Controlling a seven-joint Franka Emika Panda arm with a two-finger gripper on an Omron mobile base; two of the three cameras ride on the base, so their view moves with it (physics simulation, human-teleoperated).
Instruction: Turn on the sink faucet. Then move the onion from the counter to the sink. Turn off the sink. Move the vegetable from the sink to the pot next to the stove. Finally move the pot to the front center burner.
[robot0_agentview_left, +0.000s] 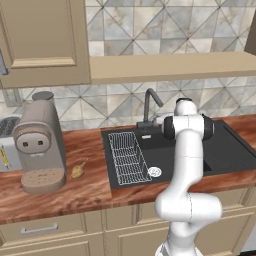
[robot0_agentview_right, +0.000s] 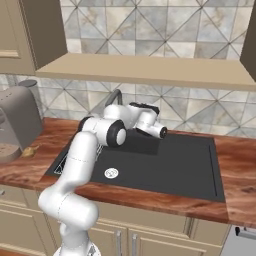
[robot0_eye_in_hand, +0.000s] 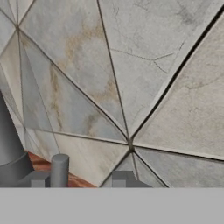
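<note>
Your gripper (robot0_eye_in_hand: 78, 178) sits just to the right of the dark faucet (robot0_agentview_left: 150, 106), facing the tiled wall (robot0_eye_in_hand: 131, 65). The jaws look partly apart, pinching nothing you can see; whether it touches the faucet, can't tell. The small tan onion (robot0_agentview_left: 77, 170) lies on the wood-grain counter (robot0_agentview_left: 85, 187), left of the matte black sink (robot0_agentview_left: 225, 150), beside the coffee machine (robot0_agentview_left: 39, 145). Its long axis is too small to read.

Onion (robot0_agentview_left: 77, 170) on counter (robot0_agentview_left: 85, 187) beside coffee machine (robot0_agentview_left: 40, 142) (stem possibly upward).

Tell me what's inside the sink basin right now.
In the sink, a wire dish rack sits at its left end, with the round drain beside it. The robot arm covers the middle of the basin, so that part can't be checked.
</note>
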